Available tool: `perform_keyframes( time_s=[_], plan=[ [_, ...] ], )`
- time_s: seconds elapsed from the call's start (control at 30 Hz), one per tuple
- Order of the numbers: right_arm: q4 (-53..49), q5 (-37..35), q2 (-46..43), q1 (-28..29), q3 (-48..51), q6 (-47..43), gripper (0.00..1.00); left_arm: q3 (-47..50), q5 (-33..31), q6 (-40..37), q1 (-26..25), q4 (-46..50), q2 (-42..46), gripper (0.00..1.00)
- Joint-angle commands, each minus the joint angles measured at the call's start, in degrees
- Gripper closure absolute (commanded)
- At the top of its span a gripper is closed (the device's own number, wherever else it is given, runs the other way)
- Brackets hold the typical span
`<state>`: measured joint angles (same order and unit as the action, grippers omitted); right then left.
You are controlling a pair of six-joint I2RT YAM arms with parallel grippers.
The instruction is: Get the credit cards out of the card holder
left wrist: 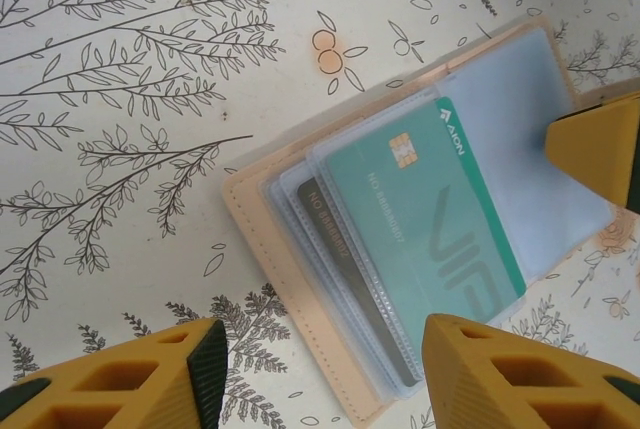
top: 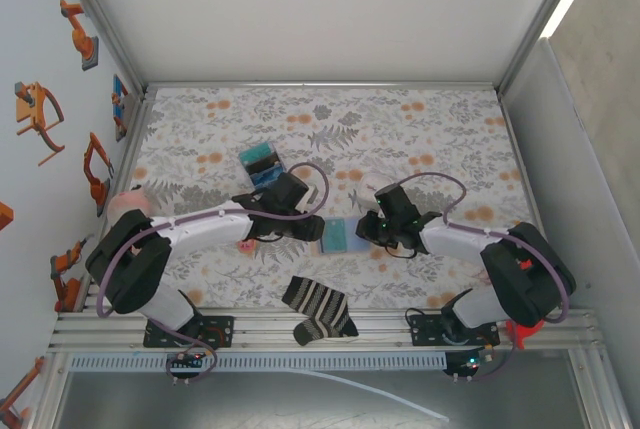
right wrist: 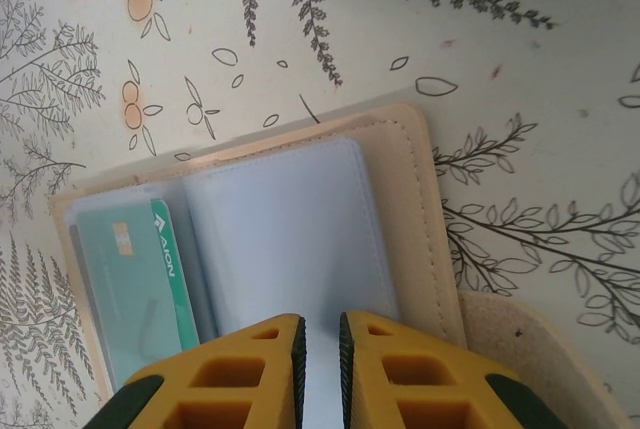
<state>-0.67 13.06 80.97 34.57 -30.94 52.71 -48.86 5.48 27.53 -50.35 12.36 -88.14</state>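
I see the card holder (top: 338, 236) open near table centre, credit cards (left wrist: 430, 209) sleeved in the half by the left gripper (left wrist: 320, 349), fingers apart. Right gripper (right wrist: 320, 334) fingers nearly closed over the other half's sleeve.

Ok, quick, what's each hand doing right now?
Left hand: open, above the card holder, holding nothing.
Right hand: nearly closed at the card holder's blue-grey panel; whether it grips cannot be told.
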Motion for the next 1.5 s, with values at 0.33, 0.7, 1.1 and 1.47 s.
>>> perform_keyframes(
  time_s=[0.33,0.7,1.1,1.47],
  plan=[
    [-3.2,1.1,-10.3,-0.3,0.2,-1.3,0.76,1.8,-0.4,1.2,-1.5,-3.9,-2.3,0.54],
    [3.8,4.2,-9.0,1.2,2.4,-0.4,0.75,0.9,-1.6,0.5,-2.7,-4.3,-5.0,0.63],
    [12.2,7.2,0.3,3.6,1.3,1.2,0.74,0.4,-0.6,-0.5,-2.7,-3.9,-6.4,0.69],
    [12.1,6.0,2.3,3.8,1.8,2.3,0.77,0.1,-1.0,-1.3,-3.0,-2.9,-6.2,0.71]
  ],
)
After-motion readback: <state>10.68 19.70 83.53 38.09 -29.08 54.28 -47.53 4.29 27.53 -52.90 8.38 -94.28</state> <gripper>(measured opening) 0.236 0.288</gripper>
